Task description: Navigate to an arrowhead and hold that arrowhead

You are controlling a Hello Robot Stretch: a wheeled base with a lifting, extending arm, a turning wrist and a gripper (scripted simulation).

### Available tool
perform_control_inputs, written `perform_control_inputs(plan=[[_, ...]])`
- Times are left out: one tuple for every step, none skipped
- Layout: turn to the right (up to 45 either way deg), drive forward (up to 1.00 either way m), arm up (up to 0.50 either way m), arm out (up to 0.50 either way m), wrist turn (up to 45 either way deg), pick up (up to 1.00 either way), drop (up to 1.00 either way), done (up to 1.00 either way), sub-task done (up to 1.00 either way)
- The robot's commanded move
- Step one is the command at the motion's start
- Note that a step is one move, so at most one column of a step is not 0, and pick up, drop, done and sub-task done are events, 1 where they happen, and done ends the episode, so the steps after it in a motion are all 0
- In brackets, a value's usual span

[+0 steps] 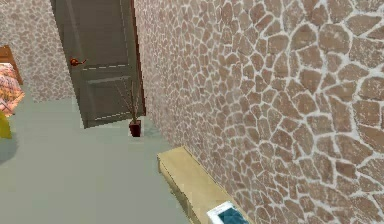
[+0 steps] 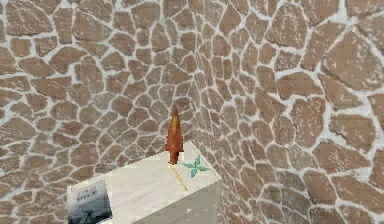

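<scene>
Walls [image 1: 270,90] of brown stone, grey floor [image 1: 80,170], pale low table [image 2: 140,190]

Wall [image 1: 280,100]: brown & tan irregular stones w/ whitish-grey mortar lines, crazy-paving pattern; same pattern in arm side view. Door [image 1: 100,55] dark grey-brown, plain, w/ reddish-brown handle [image 1: 76,62]. Floor [image 1: 80,170] flat grey-green, no pattern. Plant [image 1: 131,100]: thin dark stems, in a dark red pot [image 1: 135,129]. Bench [image 1: 190,175] pale sandy wood. Book [image 1: 228,213]: blue-teal cover w/ white border. Shape at forward view's left edge [image 1: 8,90]: pink, orange-brown & yellow-green patches, can't tell what. Arm side view: tabletop [image 2: 150,190] off-white, faint grain, yellowish line near edge. Slim pointed thing [image 2: 174,135] orange-brown. Star-shaped thing [image 2: 196,167] teal-green. Paper [image 2: 88,203]: grey, black & white print
</scene>
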Motion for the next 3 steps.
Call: perform_control_inputs(plan=[[0.0, 0.00, 0.28, 0.00, 0.0, 0.00, 0.00, 0.00, 0.00], [0.0, 0.00, 0.00, 0.40, 0.0, 0.00, 0.00, 0.00, 0.00], [0.0, 0.00, 0.00, 0.00, 45.0, 0.00, 0.00, 0.00, 0.00]])
